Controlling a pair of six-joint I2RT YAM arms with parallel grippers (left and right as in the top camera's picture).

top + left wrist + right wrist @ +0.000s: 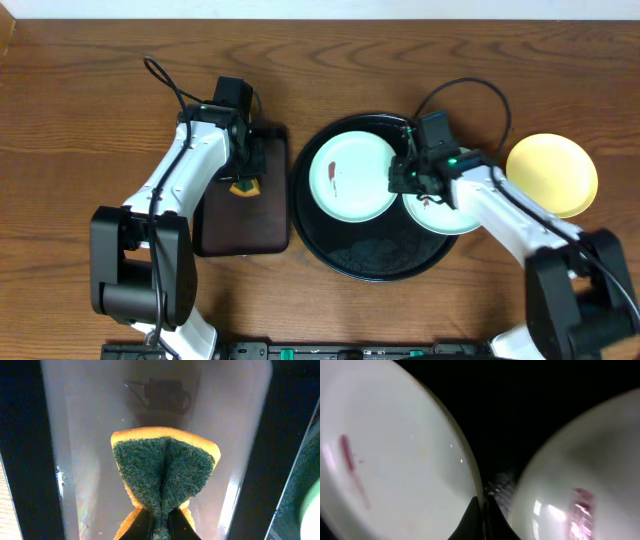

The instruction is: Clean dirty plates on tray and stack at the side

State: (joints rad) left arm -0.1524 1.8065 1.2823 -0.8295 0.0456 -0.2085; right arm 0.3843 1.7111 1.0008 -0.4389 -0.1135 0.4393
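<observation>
The overhead camera looks straight down on the wooden table (80, 80), far enough off to take in both arms, the round tray (370, 262), the small rectangular tray (240, 225) and the yellow plate (552, 175). The left wrist camera looks along its own fingers (145, 527) down into the small rectangular tray (90, 435) from close by, with the sponge (165, 467) at mid-frame; the overhead view shares that sponge (243, 185). The right wrist camera sits very near, low over the round tray (520, 400), so its picture is blurred. It faces the gap between the left pale plate (385, 460) and the right pale plate (580, 475), and the overhead view takes in both (350, 177) (445, 215).
</observation>
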